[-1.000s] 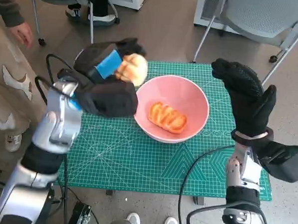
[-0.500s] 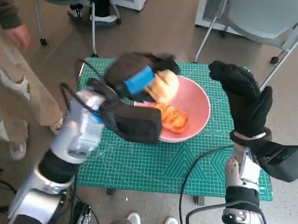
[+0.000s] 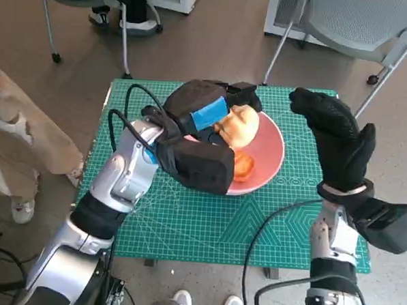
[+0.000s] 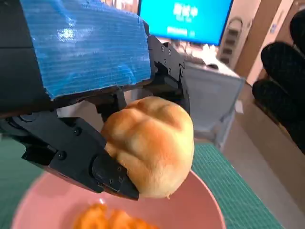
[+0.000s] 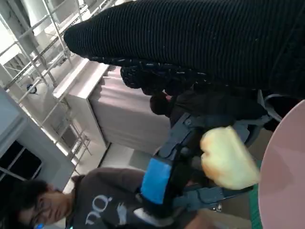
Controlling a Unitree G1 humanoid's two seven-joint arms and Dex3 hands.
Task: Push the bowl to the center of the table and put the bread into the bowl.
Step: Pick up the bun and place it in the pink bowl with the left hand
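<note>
The pink bowl [image 3: 268, 148] sits on the green cutting mat [image 3: 207, 221], largely covered by my left arm. My left hand [image 3: 205, 111] holds a pale round bread roll [image 3: 240, 124] over the bowl's far side, and the left wrist view shows the roll [image 4: 150, 145] gripped between the black fingers [image 4: 71, 152] above the bowl [image 4: 200, 205]. An orange glazed bread [image 3: 242, 166] lies inside the bowl, partly hidden. My right hand [image 3: 334, 135] stands raised beside the bowl's right rim, fingers spread, holding nothing. The right wrist view shows the roll [image 5: 228, 160] too.
Grey chairs [image 3: 353, 24] stand beyond the table's far edge. A person's leg [image 3: 27, 136] shows at the left of the table, and a person [image 5: 90, 205] appears in the right wrist view. A black cable [image 3: 275, 224] crosses the mat near my right forearm.
My left hand has carried the roll rightward from the table's left side to above the bowl. The right hand has stayed raised in place.
</note>
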